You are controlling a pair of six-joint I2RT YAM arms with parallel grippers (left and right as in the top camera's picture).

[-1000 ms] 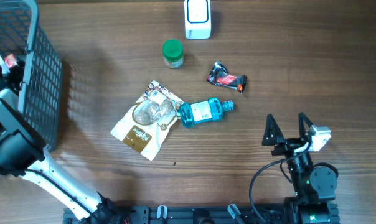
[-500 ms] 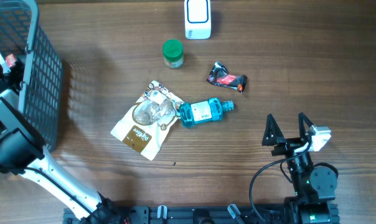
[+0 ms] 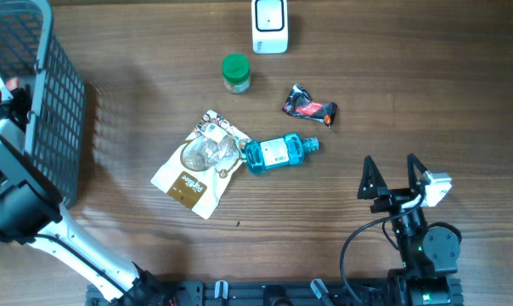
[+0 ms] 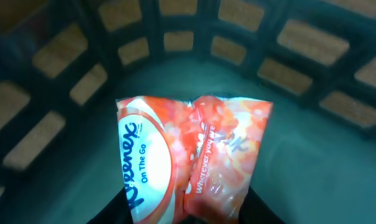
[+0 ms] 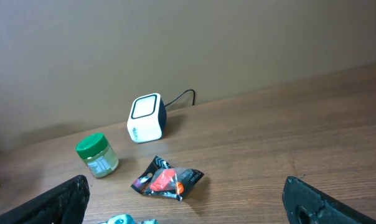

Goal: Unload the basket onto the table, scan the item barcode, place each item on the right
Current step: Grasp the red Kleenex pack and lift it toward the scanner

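An orange-and-white Kleenex "On The Go" tissue pack [image 4: 191, 155] sits low inside the dark grid-walled basket [image 4: 287, 74], seen through the left wrist camera, its printed face turned up toward the lens and its film buckled along a crease down the middle. The left gripper [image 4: 185, 208] is clamped on the pack, one dark finger pressed against each lower side of the wrapper. No barcode can be made out on the face that shows.

From overhead, the basket stands at the left edge of the wooden table [image 3: 409, 68], with the left arm [image 3: 19, 195] reaching into it from the near side. The white barcode scanner [image 3: 269, 24] rests at the far edge of the table, well apart from the basket. Just in front of the scanner stands a small jar with a green lid [image 3: 235, 73]; to the right of the jar lies a crumpled red-and-black snack packet [image 3: 308, 106]. Nearer the middle of the table, a blue bottle [image 3: 278, 153] lies on its side, its base touching a white-and-brown pouch [image 3: 197, 166] with a clear window.

At the near right, the right gripper [image 3: 390, 159] hangs above bare table with its two fingers spread wide apart and nothing between them, pointing toward the scanner.
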